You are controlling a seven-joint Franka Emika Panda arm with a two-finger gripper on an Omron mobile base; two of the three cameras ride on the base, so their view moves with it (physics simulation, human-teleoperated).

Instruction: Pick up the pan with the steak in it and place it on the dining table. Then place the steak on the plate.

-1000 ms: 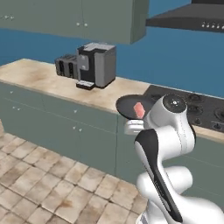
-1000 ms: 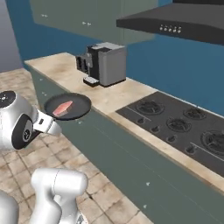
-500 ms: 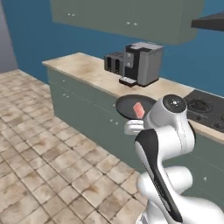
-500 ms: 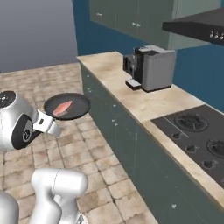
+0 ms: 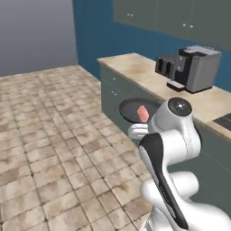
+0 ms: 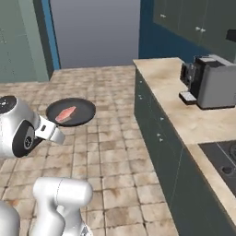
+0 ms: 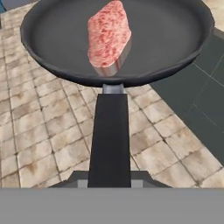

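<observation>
The round, smooth black pan (image 7: 114,41) carries a marbled pinkish-red steak (image 7: 108,36) slab, its long flat handle clamped in the closed fingers (image 7: 110,183) above tiled floor (image 7: 48,140).

The pan (image 6: 71,112), with the steak (image 6: 66,113) lying in it, is carried level above open tiled floor (image 6: 108,138); nothing stands on the tiles beneath or to the open side of it. The wall counter (image 6: 184,115) with its grey-green cabinet fronts (image 6: 156,133) bounds the passage on one side, near the pan's rim in the left base view. On that counter a coffee machine (image 6: 213,82) and a toaster (image 5: 166,66) occupy the surface. Upper cabinets (image 5: 180,20) overhang it.
</observation>
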